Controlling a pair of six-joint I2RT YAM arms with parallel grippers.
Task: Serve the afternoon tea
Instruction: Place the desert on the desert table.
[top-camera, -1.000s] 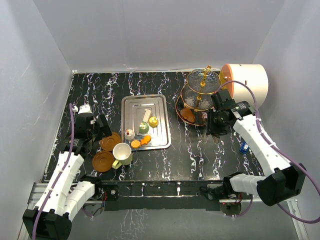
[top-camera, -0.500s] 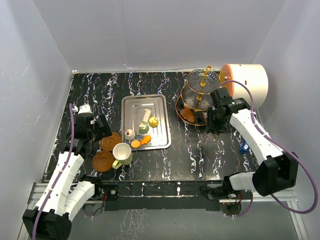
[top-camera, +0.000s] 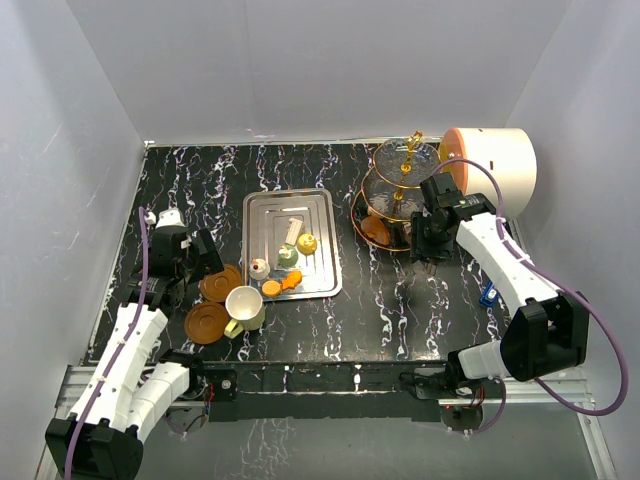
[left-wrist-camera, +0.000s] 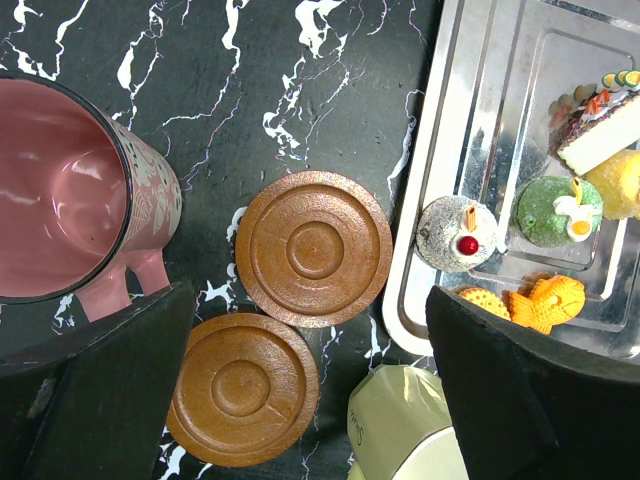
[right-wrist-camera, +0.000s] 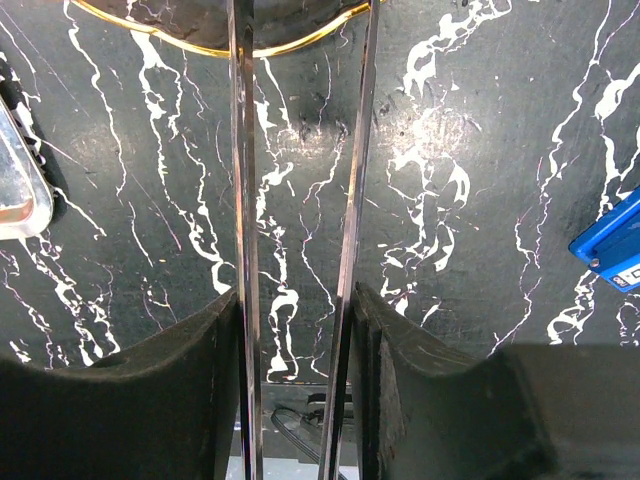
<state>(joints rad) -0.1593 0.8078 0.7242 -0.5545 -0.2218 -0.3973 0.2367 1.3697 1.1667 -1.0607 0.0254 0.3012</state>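
Clamping thin steel tongs (right-wrist-camera: 243, 200) in the right gripper (right-wrist-camera: 295, 300) beside the gold-framed three-tier glass stand (top-camera: 395, 185), presumably for serving, we hover the left gripper (left-wrist-camera: 308, 300) wide open, empty.

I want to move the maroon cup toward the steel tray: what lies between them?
A brown saucer lies flat between them, shown in the left wrist view; the second saucer lies lower in that view.

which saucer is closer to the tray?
The far saucer: its edge sits almost against the tray rim. The other saucer lies nearer the robot, further from the tray and next to the cream cup.
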